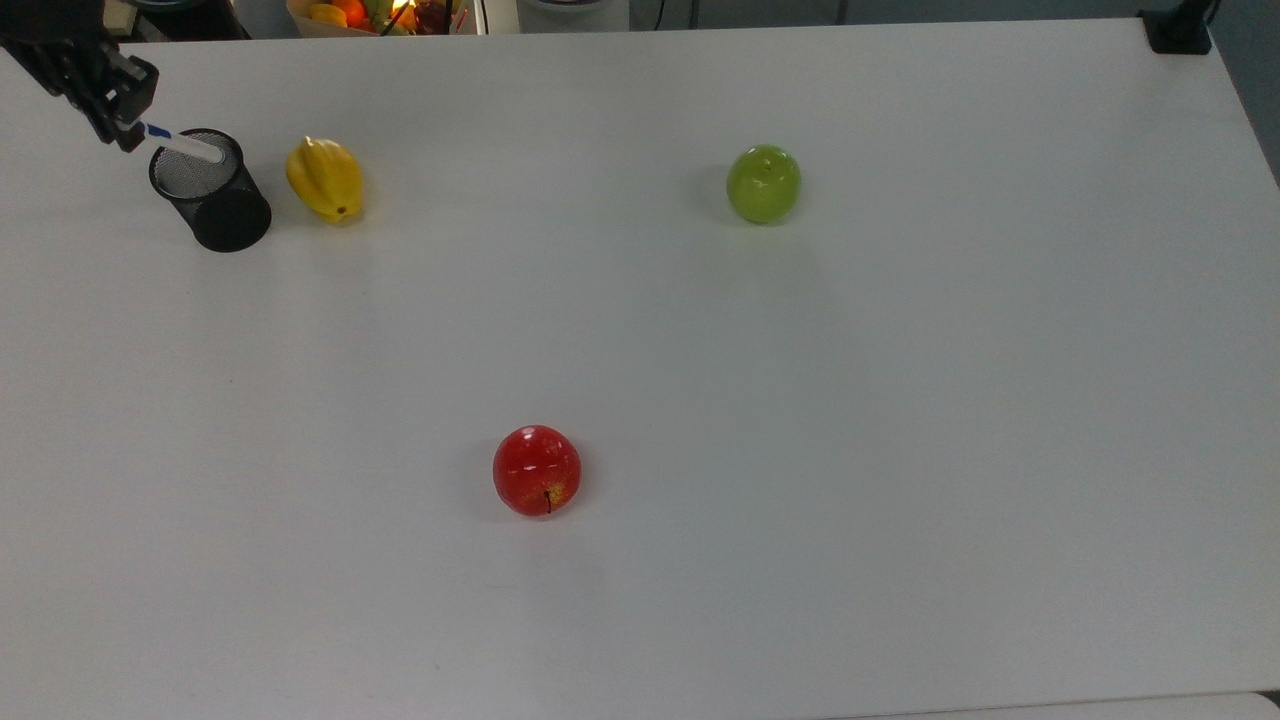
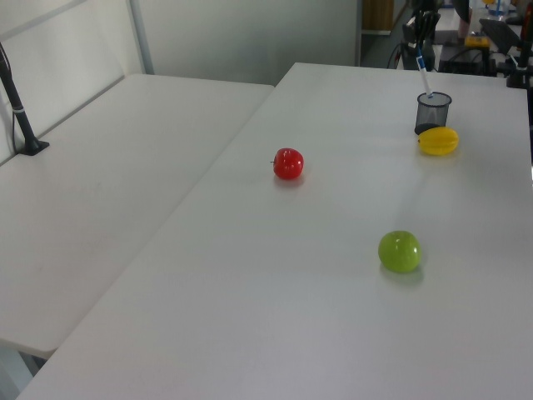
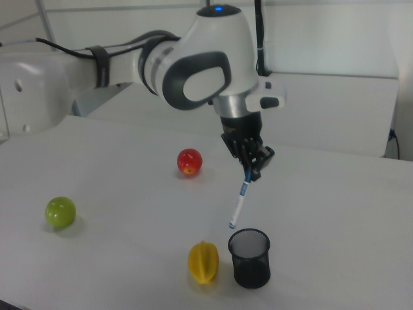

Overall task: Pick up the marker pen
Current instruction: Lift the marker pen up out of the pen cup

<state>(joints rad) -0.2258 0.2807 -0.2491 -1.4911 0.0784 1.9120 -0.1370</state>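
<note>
- The pen is held by its upper end in the gripper, tilted, with its lower tip in the air just above the rim of the cup in the right view; it is clear of the cup and not inside it.
- In the top view, the gripper is seen at the top view's far left, the fingers pinched on the pen, whose white barrel slants across the mouth of the cup.
- Just to the top view's right of the cup, a yellow fruit lies on the table, near the cup but not touching it.
- Further toward the top view's right, a red apple sits alone near the front of the table, well apart from the rest.
- A green apple is placed further to the top view's right, level with the yellow fruit.
- In the left view, the pen is seen above the cup, with the yellow fruit just in front of the cup.
- In the right view, the green apple is at the right view's left, the red apple behind, and the yellow fruit just beside the cup.
</note>
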